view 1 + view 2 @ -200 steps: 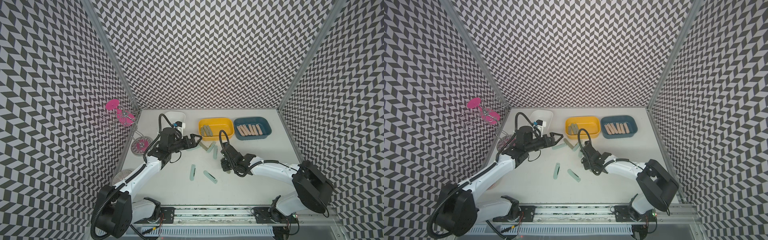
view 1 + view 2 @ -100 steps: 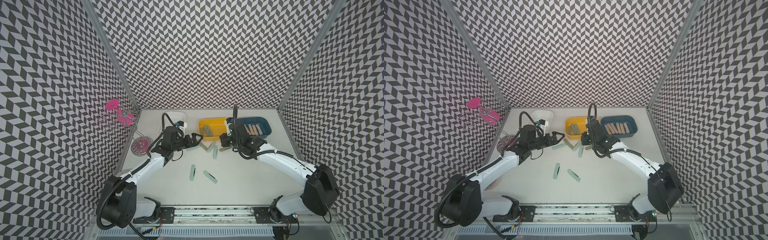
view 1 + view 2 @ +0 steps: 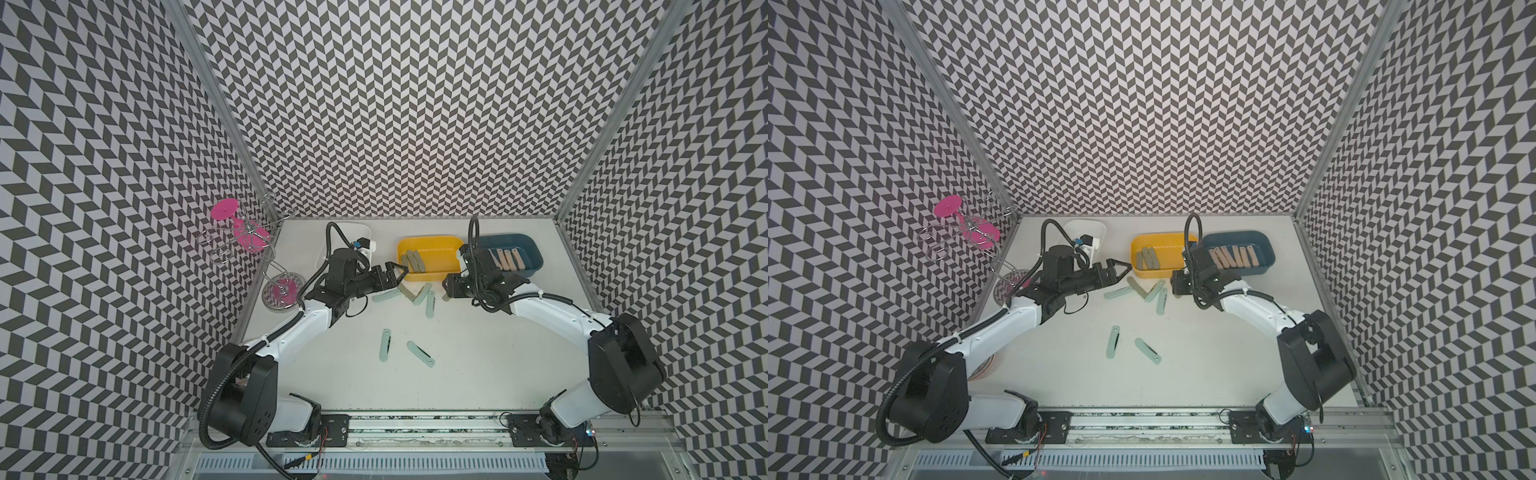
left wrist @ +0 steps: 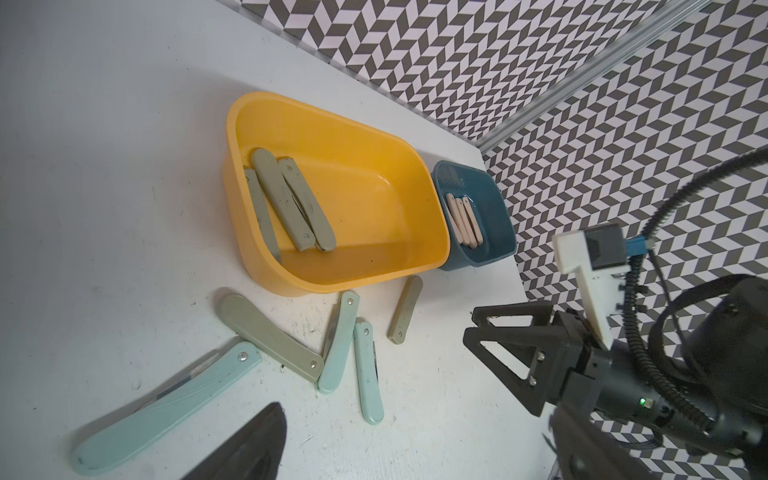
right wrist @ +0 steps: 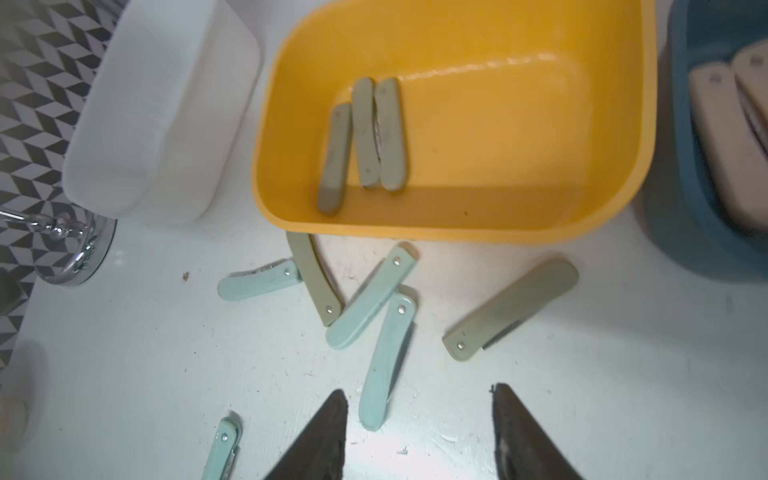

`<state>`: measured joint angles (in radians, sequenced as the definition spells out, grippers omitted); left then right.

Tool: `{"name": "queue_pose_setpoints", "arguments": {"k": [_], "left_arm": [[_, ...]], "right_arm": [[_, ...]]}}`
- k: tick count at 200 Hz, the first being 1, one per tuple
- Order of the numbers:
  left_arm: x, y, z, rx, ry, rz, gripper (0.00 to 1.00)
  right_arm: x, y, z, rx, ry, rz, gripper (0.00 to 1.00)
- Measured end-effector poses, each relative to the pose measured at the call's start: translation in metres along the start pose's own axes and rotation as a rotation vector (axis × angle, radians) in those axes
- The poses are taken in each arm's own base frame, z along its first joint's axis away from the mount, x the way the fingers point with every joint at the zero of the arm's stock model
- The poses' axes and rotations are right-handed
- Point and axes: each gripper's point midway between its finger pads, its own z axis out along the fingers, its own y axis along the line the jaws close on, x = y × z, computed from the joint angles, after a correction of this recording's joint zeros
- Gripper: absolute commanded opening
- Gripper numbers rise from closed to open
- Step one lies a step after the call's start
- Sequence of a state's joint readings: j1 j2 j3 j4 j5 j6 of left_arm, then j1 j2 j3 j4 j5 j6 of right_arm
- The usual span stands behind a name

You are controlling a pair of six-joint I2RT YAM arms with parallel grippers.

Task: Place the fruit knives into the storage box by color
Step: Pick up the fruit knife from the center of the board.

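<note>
A: Right gripper (image 5: 419, 395) has dropped a grey knife (image 5: 511, 309) just ahead, short of the yellow box (image 5: 457, 230); jaws apart, empty. Left gripper (image 3: 398, 273) spread wide.
B: Count?
A: Yellow box: three grey knives (image 5: 365, 133). Blue box (image 3: 1269, 266): five peach knives (image 3: 1233, 257). Ahead: two grey, three mint knives (image 5: 370, 299). Behind: two mint (image 3: 385, 345).

The right gripper (image 5: 419, 390) swung to the yellow box (image 5: 457, 232), jaws releasing a grey-green knife (image 5: 511, 309).

Grey-green knives (image 3: 1148, 258) in yellow box (image 3: 1169, 254); right end effector (image 3: 1177, 287) seemingly empty.

Yellow tub (image 5: 457, 230) glossy smooth plastic; grey-green knives (image 5: 362, 133) matt
</note>
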<state>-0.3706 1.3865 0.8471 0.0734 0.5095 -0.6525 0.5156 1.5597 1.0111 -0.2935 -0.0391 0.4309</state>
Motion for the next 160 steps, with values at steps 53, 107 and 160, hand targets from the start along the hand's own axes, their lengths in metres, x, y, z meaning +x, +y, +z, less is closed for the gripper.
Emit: {"name": "queue_pose_setpoints", "arguments": {"k": [53,107,160], "left_arm": [[-0.001,-0.001,0.003,0.012,0.005,0.001,1.00],[-0.003,-0.005,0.003,0.029,-0.003,-0.002,1.00],[-0.003,-0.007,0.003,0.038,-0.004,-0.001,1.00]], "right_arm": [[0.023,-0.017,0.021,0.014,0.071,0.117,0.70],[0.033,-0.035,0.046,0.102,0.105,0.159,0.71],[0.012,-0.037,0.062,0.145,0.066,0.167,0.73]]}}
